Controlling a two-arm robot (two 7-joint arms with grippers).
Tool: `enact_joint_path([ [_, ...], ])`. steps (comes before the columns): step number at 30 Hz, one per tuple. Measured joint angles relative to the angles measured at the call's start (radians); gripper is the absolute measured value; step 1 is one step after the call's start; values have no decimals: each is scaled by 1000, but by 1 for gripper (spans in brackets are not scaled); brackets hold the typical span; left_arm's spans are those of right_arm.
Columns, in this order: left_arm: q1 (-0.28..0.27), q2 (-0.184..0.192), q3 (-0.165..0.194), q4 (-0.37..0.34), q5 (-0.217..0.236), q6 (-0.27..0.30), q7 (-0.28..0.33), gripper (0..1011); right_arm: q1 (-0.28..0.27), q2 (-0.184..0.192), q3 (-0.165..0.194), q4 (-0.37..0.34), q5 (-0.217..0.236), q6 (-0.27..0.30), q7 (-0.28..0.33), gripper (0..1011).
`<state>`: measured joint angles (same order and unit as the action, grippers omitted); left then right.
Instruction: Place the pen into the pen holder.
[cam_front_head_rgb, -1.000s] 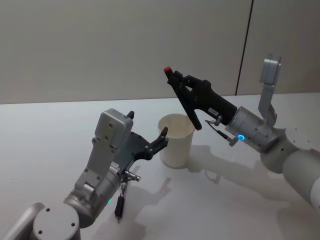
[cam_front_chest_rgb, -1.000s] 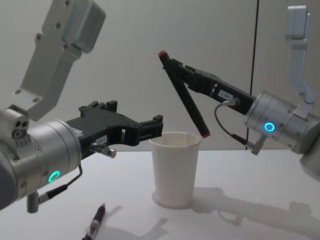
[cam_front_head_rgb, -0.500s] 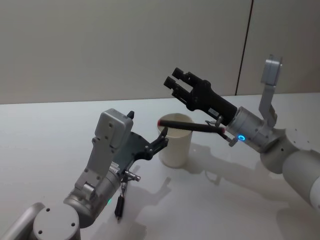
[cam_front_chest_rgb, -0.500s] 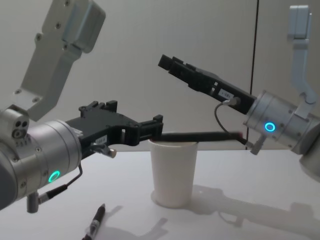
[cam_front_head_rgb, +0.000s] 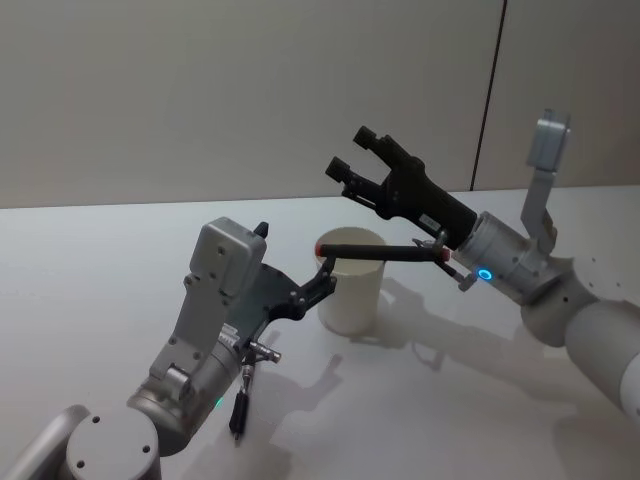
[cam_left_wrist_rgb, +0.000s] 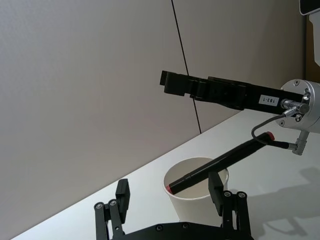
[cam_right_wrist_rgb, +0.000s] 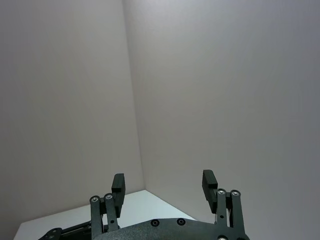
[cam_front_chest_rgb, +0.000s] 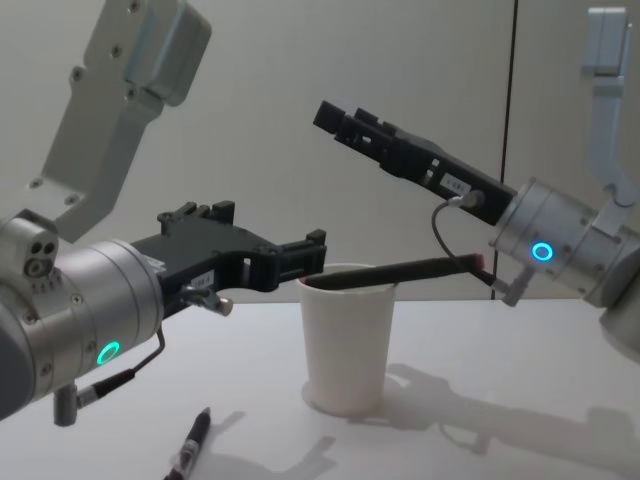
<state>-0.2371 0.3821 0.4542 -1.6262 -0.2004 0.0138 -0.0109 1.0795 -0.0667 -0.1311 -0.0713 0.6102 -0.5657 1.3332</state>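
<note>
The pen (cam_front_head_rgb: 385, 250), black with red ends, lies at a shallow slant across the pen holder (cam_front_head_rgb: 350, 295), a white paper cup. One end dips just inside the rim; the other sticks out toward the cable on my right wrist. In the chest view the pen (cam_front_chest_rgb: 400, 271) crosses the cup (cam_front_chest_rgb: 348, 350) the same way. My right gripper (cam_front_head_rgb: 350, 152) hangs open above the cup, holding nothing. My left gripper (cam_front_head_rgb: 295, 250) is open beside the cup's left side. The left wrist view looks past the left gripper (cam_left_wrist_rgb: 168, 186) at the pen (cam_left_wrist_rgb: 220, 162) and the cup (cam_left_wrist_rgb: 197, 210).
A second dark pen (cam_front_head_rgb: 238, 405) lies on the white table (cam_front_head_rgb: 420, 420) under my left arm, also seen as the second pen (cam_front_chest_rgb: 192, 440) at the chest view's bottom. A plain wall stands behind.
My right gripper opened and let go of the pen, which dropped from steep to nearly flat across the cup's rim. The gripper then rose a little. The left arm has not moved.
</note>
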Motion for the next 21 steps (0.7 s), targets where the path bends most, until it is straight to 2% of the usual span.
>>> enact_joint_path([
  [3,0,0,0,0,0,0,0,1004,0,1,4,0,-2,-2,2,1001],
  [14,0,0,0,0,0,0,0,1004,4,6,21,-1,-10,-20,9,1001],
  [21,0,0,0,0,0,0,0,1004,6,14,35,-5,-17,-64,14,1001],
])
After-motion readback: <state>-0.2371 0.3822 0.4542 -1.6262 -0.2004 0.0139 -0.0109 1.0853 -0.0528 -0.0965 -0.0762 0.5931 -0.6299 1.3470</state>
